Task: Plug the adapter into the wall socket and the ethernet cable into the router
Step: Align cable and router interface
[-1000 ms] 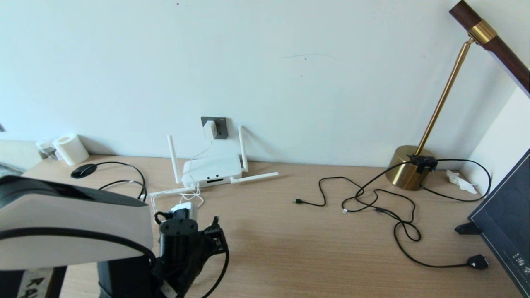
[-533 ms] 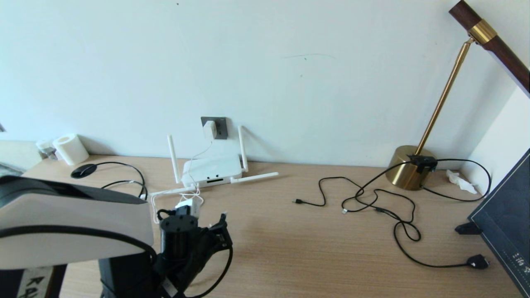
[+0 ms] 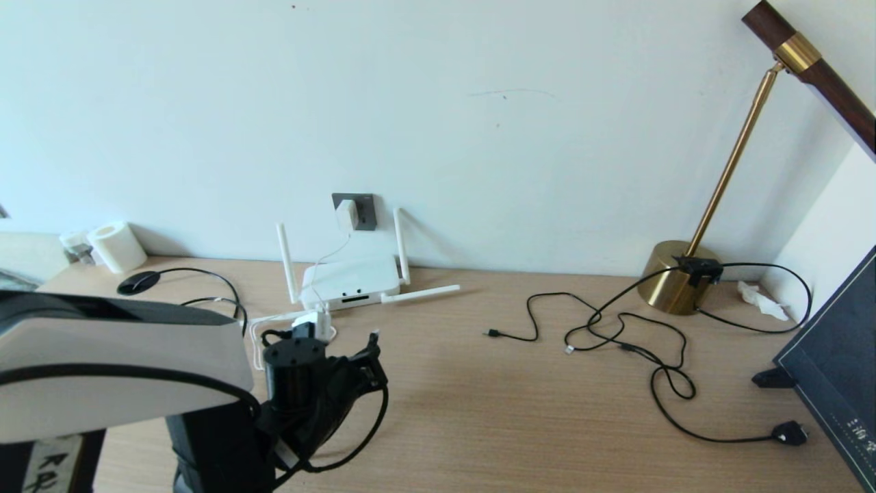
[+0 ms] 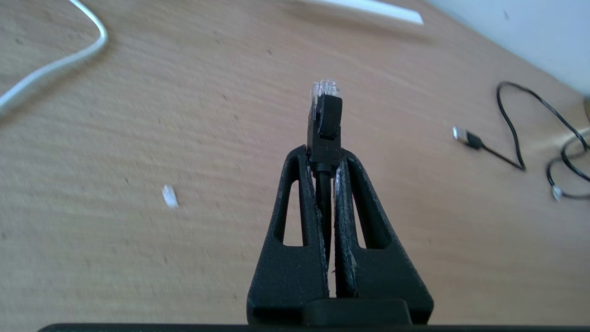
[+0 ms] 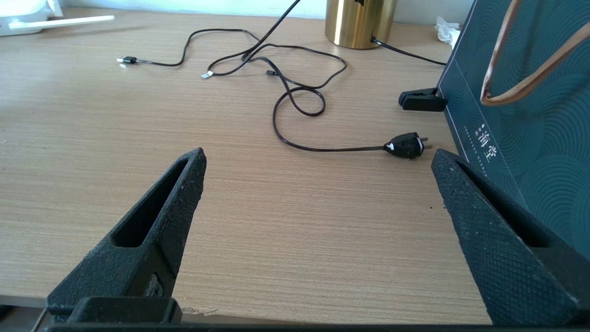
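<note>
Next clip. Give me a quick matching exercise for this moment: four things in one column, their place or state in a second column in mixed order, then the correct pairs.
Things:
1. small white cube-shaped adapter
2. black ethernet cable plug with clear tip
3. right hand
4. flat white router with stick antennas

States:
A. open, holding nothing, over the bare wooden desk
B. on the desk against the wall, below the socket
C. pinched in the shut left hand
D. seated in the dark grey wall socket

Pairs: 1-D, 2-C, 3-A, 4-B
</note>
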`<state>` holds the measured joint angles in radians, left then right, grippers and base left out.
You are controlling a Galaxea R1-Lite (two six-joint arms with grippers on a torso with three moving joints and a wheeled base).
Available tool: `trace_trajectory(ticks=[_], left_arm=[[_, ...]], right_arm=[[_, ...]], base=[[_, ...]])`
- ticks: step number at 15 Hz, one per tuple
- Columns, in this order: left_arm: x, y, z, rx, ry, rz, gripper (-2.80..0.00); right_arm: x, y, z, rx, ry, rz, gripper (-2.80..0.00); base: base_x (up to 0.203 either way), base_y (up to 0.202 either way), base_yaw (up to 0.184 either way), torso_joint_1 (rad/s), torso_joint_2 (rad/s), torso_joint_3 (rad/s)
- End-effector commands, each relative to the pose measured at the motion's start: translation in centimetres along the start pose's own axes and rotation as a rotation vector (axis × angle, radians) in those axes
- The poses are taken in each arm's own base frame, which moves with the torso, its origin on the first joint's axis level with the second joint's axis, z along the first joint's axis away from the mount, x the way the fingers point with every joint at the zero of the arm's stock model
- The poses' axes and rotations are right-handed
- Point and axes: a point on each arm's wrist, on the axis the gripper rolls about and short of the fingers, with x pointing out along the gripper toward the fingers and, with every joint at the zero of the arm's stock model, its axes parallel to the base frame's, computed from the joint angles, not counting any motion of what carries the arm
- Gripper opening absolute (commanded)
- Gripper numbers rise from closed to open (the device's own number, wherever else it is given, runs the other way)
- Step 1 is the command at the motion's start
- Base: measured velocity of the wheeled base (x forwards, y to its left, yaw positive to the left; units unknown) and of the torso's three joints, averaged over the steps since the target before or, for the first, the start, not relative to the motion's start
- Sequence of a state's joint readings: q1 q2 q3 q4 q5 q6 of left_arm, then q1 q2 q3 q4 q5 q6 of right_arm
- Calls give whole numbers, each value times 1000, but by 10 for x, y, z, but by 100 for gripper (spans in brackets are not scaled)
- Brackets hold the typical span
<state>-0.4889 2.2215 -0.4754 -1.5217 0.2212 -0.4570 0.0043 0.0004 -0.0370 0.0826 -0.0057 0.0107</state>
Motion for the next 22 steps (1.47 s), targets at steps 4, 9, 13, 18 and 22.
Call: trace_trajectory(ticks=[4, 9, 13, 18, 22], left_arm=[[18, 16, 18, -10, 1, 73, -280], [30, 27, 25, -23, 10, 60, -280], [40, 34, 35, -32, -4, 61, -280], [52, 33, 44, -33, 7, 76, -280], [69, 37, 52, -34, 20, 103, -280]], right_arm=[[0, 0, 0, 0, 0, 0, 0], [0, 0, 0, 0, 0, 0, 0], [0, 0, 0, 0, 0, 0, 0], [0, 0, 0, 0, 0, 1, 0], [0, 0, 0, 0, 1, 0, 0]], base=[[0, 0, 0, 0, 0, 0], [0, 0, 0, 0, 0, 0], [0, 0, 0, 0, 0, 0], [0, 0, 0, 0, 0, 0], [0, 0, 0, 0, 0, 0]])
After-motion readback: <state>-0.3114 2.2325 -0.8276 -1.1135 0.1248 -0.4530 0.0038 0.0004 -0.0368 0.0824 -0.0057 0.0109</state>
